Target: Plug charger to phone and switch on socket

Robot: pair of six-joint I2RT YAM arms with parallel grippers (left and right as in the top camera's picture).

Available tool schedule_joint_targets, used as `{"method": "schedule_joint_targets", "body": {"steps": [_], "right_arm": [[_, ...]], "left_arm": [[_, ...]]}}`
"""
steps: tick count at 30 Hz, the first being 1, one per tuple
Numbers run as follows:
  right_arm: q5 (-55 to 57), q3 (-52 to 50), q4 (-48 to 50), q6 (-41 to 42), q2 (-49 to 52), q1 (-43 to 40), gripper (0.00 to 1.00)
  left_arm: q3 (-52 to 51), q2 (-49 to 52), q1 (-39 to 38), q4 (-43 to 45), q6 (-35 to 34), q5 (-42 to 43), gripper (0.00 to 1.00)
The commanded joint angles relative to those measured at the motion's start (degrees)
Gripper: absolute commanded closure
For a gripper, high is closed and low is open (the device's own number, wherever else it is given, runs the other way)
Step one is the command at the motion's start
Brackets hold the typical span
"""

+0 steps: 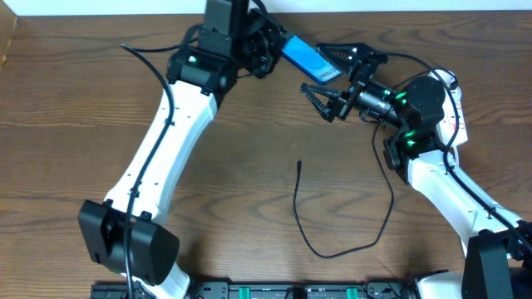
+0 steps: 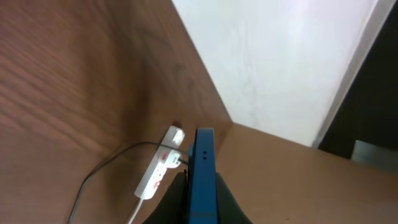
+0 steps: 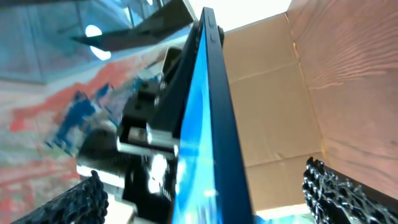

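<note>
My left gripper (image 1: 273, 46) is shut on the phone (image 1: 306, 56) and holds it above the far part of the table; its blue screen shows. In the left wrist view the phone (image 2: 201, 174) stands edge-on between the jaws (image 2: 200, 186). My right gripper (image 1: 332, 73) is open, with a finger on each side of the phone's free end. In the right wrist view the phone (image 3: 208, 124) runs up between the open fingers (image 3: 208, 196). The charger (image 1: 303, 224) lies loose on the table, with its tip (image 1: 299, 164) pointing away. The white socket (image 2: 159, 172) lies to the right of the phone.
A dark cable (image 2: 93, 177) runs from the socket's adapter end across the wooden table (image 1: 83, 124). A white wall (image 2: 280, 62) meets the table's far edge. Brown cardboard (image 3: 267, 99) shows behind the phone in the right wrist view.
</note>
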Motion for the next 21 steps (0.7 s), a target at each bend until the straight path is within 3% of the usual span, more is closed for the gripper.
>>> {"method": "schedule_joint_targets", "body": {"steps": [1,4,7,11,15,21], "right_arm": [[-3.39,0.94,-0.24,-9.22,-0.68,-0.31,0.01],[-5.86,0.94,-1.75,-16.65,-0.68,-0.74,0.01],[-8.13,0.94,-4.37,-27.17,-0.68,-0.87,0.01],[-9.14,0.94,-7.78,-37.22,-0.68,-0.85,0.01],[-9.11,0.94,-8.68,-39.89,-0.68,-0.7,0.01],[-4.39,1.07,-12.15,-39.67,-0.87,0.15,0.01]], "left_arm": [[0.17,-0.57,4.68,0.94,0.9,7.67,0.93],[0.17,-0.57,8.52,1.07,11.43,15.06,0.93],[0.17,-0.57,12.44,0.26,26.93,27.08,0.93],[0.17,-0.57,16.72,-3.69,40.09,42.21,0.93],[0.15,-0.57,20.5,-10.12,46.99,49.62,0.92],[0.07,-0.57,26.03,-19.43,53.29,50.27,0.93]]}}
